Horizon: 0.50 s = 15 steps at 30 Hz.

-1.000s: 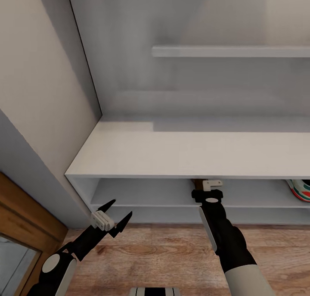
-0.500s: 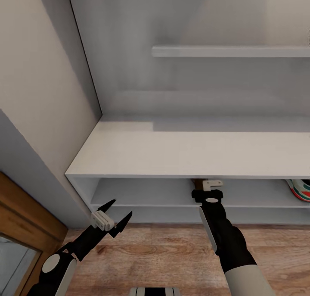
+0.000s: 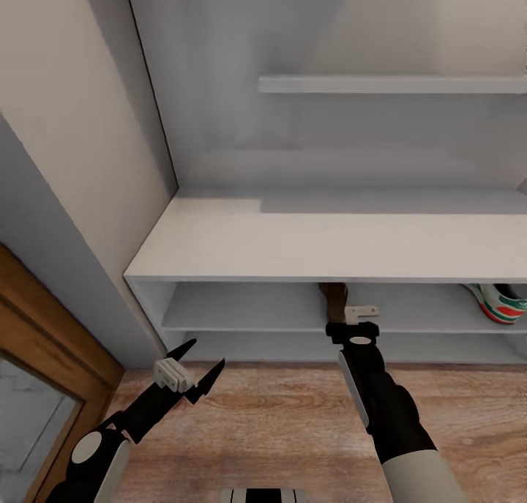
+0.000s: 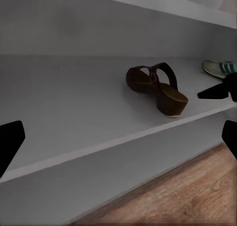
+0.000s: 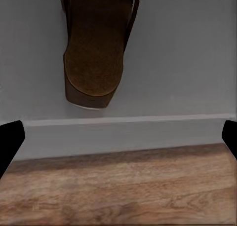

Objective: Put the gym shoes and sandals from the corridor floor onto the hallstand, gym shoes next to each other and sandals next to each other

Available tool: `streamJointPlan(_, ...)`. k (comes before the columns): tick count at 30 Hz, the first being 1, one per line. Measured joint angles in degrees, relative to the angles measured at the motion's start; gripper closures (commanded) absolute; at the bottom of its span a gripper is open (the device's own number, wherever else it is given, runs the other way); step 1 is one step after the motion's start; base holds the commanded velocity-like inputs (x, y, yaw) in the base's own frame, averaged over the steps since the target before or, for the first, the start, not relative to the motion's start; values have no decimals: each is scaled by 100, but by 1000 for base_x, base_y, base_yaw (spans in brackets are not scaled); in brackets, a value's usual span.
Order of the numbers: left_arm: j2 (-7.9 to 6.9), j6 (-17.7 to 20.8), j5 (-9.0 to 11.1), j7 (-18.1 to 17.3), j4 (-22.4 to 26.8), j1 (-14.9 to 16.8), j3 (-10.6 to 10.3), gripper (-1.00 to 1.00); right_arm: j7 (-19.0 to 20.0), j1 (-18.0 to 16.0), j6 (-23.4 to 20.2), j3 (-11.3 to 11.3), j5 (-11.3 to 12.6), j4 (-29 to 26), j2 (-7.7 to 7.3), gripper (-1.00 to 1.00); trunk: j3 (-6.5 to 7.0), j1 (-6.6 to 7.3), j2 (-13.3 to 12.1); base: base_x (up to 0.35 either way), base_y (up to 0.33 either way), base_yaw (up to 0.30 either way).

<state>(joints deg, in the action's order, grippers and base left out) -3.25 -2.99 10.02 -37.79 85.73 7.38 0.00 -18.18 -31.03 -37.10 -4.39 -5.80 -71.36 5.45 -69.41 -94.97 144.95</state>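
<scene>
While both arms hang over the corridor floor, the left pincer is spread and empty; the right pincer is also parted, gripping nothing. One sandal lies on the hallstand shelf, a gym shoe farther right.

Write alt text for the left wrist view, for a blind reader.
A dark brown sandal stands on a pale grey shelf of the shoe rack, with a green-striped white sneaker farther along the same shelf. Wood floor lies below, and black fingertips frame the edges.
</scene>
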Motion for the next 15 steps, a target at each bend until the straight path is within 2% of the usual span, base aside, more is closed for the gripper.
streamJointPlan(15,0,0,-3,0,1,0,0,-100,-6,0,9,4,-19,11,0,-100,0,0,0,-41,0,0)
